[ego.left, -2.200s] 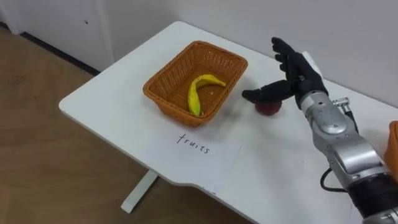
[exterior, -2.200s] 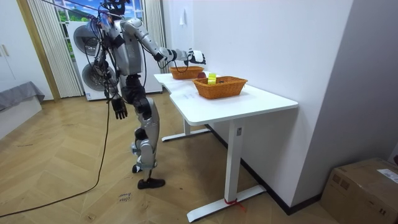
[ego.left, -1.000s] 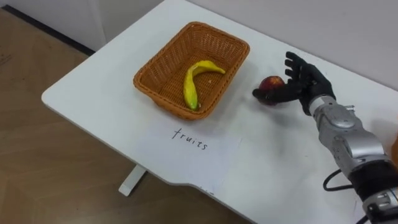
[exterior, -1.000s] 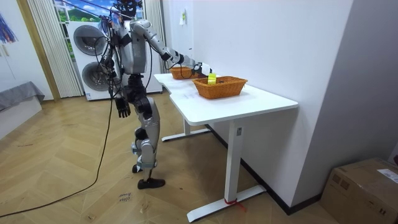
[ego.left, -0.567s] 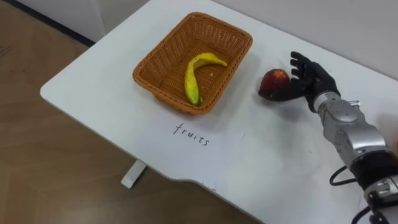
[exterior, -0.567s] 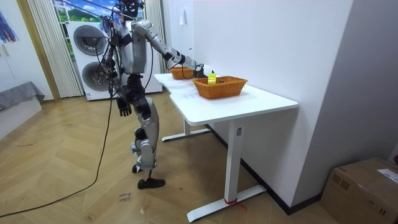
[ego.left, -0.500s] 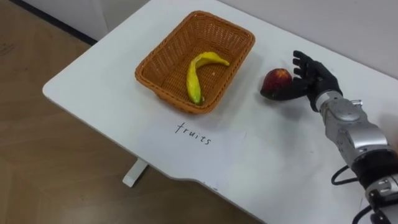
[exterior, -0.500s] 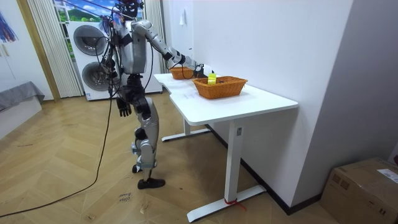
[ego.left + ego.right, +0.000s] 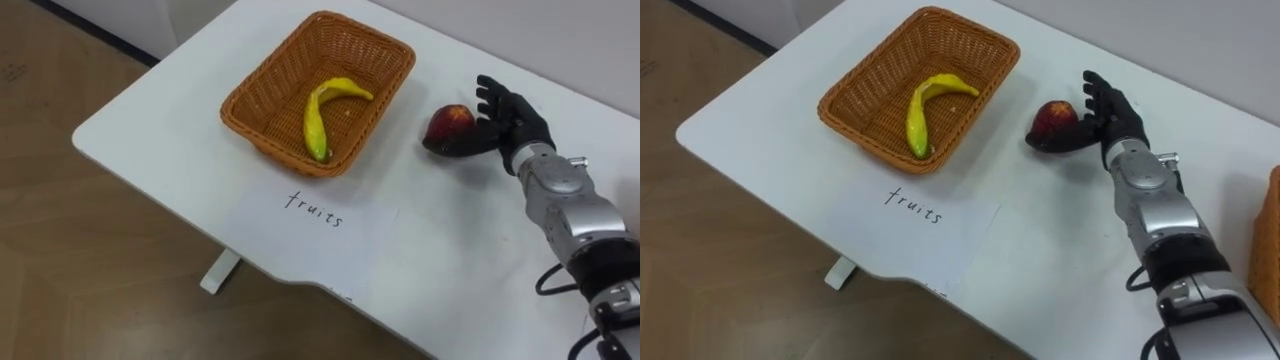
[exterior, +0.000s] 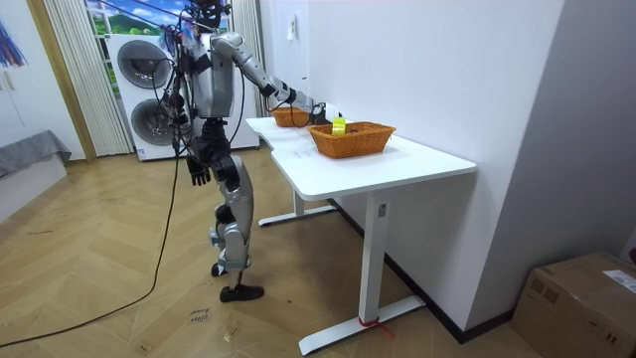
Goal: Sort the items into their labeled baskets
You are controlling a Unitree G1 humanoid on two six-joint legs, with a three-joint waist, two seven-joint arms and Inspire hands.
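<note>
The red apple [image 9: 448, 122] sits on the white table [image 9: 150, 130], just to the right of the wicker fruit basket [image 9: 262, 95] and clear of its rim. The robot's right hand [image 9: 508, 118] is pressed up against the apple's far right side. Its fingers [image 9: 492, 98] stand spread and nearly straight behind the fruit, while the thumb curls round the near lower side, so this is a loose cradle and not a full clasp. I cannot tell whether the apple is still resting on the tabletop or is just off it. To my eye an apple like this is firm, fairly weighty for its size, round and smooth-skinned. It could roll or squirt out of a two-sided pinch, and it would bruise if dropped. The safest hold looks to be round its widest part, with the fingers brought down over the far side opposite the thumb. A banana [image 9: 318, 118] already lies in the basket, and a handwritten paper label [image 9: 320, 215] lies flat in front of it. In the room view the left hand [image 10: 199, 174] hangs by the robot's side as it stands at the table's end.
</note>
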